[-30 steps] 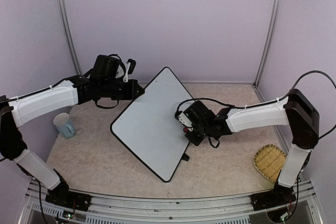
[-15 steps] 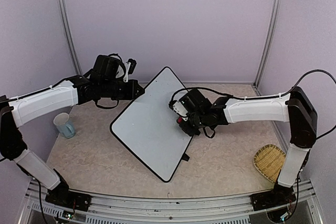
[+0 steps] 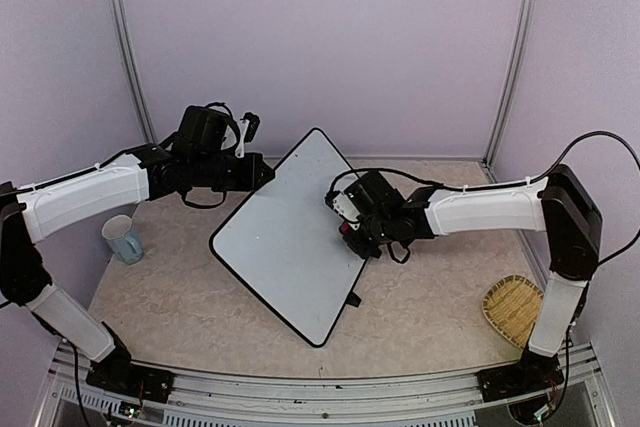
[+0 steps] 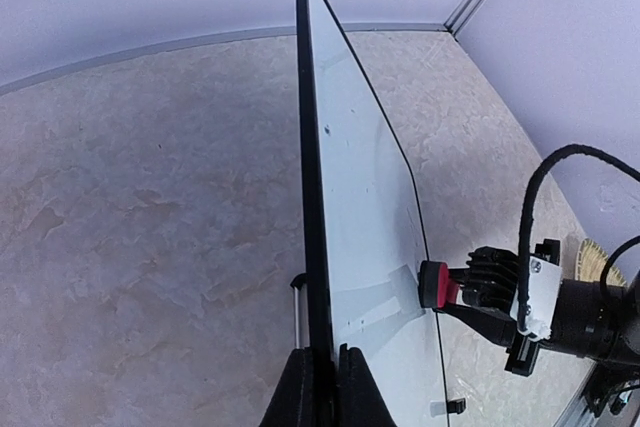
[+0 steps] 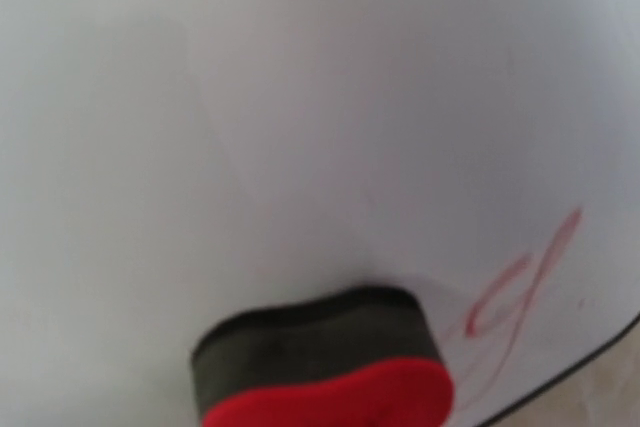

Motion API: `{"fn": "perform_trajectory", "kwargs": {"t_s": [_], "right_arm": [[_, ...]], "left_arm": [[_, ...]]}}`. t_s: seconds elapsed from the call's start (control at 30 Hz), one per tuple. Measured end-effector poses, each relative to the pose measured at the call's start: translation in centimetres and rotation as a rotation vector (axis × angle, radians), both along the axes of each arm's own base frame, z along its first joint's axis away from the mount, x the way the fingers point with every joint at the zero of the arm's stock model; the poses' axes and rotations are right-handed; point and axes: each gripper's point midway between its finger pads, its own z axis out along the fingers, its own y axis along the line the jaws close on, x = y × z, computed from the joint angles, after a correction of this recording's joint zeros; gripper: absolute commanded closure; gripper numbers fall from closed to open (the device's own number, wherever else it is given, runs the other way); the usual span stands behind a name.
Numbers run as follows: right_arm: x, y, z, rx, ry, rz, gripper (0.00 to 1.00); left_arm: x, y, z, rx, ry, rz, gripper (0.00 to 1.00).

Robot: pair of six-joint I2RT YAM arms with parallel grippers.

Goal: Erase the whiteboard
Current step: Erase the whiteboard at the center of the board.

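Since a second ago the right gripper point(image 3: 352, 226) has travelled up the right-hand side of the whiteboard point(image 3: 285, 247), and in the last half second it has barely shifted, while the left arm has kept its place. The board is held at a slant in the middle of the beige marbled table point(image 3: 430, 312), turned cornerwise to the top camera with one rounded corner pointing at the back wall and a small black foot point(image 3: 352, 299) showing near its lower right edge. The left gripper point(image 4: 325, 372) has its two fingers closed on the board's thin black frame, one on each side, at the upper left edge. The right gripper is closed on a whiteboard eraser point(image 4: 435, 284) with a red back and a black felt, and the felt is pressed flat against the white face near the right edge. In the right wrist view the eraser point(image 5: 330, 372) sits at the bottom of the frame, and just to its right a faint red handwritten scribble point(image 5: 520, 297) is on the board, close to the curved black frame. A pale blue mug point(image 3: 122, 239) stands at the left of the table, well apart from the board, and a woven basket point(image 3: 513, 309) lies near the right arm's base.
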Motion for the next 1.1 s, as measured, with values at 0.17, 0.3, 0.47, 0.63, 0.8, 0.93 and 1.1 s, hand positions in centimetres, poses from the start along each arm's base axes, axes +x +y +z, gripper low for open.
{"fn": "perform_trajectory", "kwargs": {"t_s": [0.17,0.3,0.47,0.63,0.8,0.93,1.1], "right_arm": [[-0.3,-2.4,-2.8,-0.024,0.068,-0.030,0.79],[-0.6,-2.8,-3.5,-0.017,0.090,-0.032,0.79],[-0.8,-2.9,-3.7,-0.005,0.103,-0.026,0.79],[-1.1,-2.8,-3.6,0.008,0.121,-0.010,0.79],[-1.7,-2.4,-3.3,0.019,0.154,0.018,0.79],[-1.9,-1.7,-2.7,0.036,0.174,0.043,0.79],[-1.9,-1.4,-2.3,0.041,0.181,0.050,0.79]], "left_arm": [[-0.2,-0.2,0.1,0.005,-0.007,-0.004,1.00],[-0.3,-0.3,0.1,0.008,-0.011,-0.004,1.00],[-0.3,-0.3,0.2,0.011,-0.015,-0.003,1.00],[-0.3,-0.3,0.2,0.015,-0.020,-0.006,1.00],[-0.3,-0.3,0.2,0.021,-0.024,-0.005,1.00],[-0.3,-0.3,0.2,0.022,-0.027,-0.006,1.00],[-0.3,-0.3,0.2,0.023,-0.027,-0.006,1.00]]}}
